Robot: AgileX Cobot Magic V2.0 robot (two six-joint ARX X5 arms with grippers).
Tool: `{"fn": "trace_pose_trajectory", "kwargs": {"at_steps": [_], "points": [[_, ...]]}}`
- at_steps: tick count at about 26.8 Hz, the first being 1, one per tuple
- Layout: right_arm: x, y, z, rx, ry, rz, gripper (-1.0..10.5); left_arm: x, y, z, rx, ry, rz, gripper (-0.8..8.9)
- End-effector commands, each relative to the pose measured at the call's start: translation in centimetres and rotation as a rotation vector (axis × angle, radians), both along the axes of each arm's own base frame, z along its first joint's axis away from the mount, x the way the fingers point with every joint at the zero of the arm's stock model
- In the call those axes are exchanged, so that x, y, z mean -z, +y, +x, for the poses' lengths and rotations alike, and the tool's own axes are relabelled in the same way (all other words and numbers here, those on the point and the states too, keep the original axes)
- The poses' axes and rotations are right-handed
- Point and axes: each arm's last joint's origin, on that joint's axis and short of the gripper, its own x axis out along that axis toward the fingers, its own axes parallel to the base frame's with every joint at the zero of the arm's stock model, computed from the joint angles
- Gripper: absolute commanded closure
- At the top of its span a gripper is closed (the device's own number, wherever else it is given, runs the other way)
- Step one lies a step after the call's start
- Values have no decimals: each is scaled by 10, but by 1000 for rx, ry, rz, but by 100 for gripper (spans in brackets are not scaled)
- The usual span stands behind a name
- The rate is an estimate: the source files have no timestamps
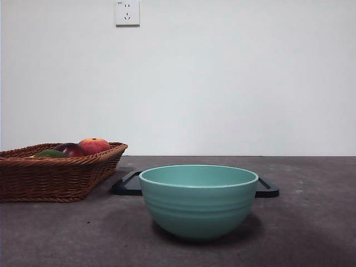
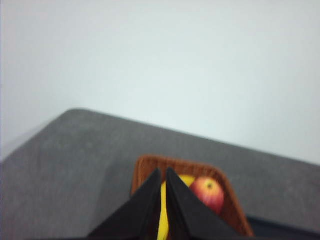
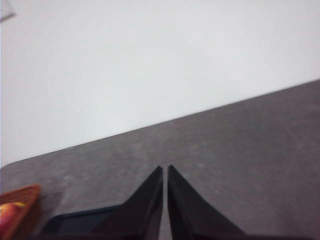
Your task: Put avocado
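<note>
Front view shows the grey counter (image 1: 311, 222), then the wicker basket (image 1: 55, 178) at its left, a teal bowl (image 1: 198, 200) before a black tray (image 1: 267, 189). Within the basket, the avocado (image 1: 51, 153) lies beside a maroon fruit (image 1: 69, 149) and a peach (image 1: 94, 146). Left gripper (image 2: 163, 175) hangs above the basket, jaws closed and empty; right gripper (image 3: 165, 172) likewise, over the counter.
</note>
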Motion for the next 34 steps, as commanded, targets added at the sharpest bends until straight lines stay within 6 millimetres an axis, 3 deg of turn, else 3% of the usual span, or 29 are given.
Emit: {"fn": "trace_pose_trajectory", "kwargs": {"at_steps": [1, 7, 12, 17, 26, 34], "points": [[-23, 1, 5, -53, 29, 18, 937, -25, 0, 0, 15, -15, -12, 798], [-47, 5, 23, -204, 171, 17, 937, -62, -5, 7, 181, 9, -7, 798], [-54, 11, 39, -331, 252, 27, 937, -74, -12, 24, 385, 94, -55, 798], [-57, 27, 53, -464, 317, -31, 937, -76, -21, 43, 577, 183, -90, 798], [-57, 53, 66, -678, 413, -125, 937, -68, -40, 66, 712, 340, -141, 798], [-46, 53, 63, -727, 499, -189, 937, -62, -47, 71, 800, 383, -141, 794]]}}
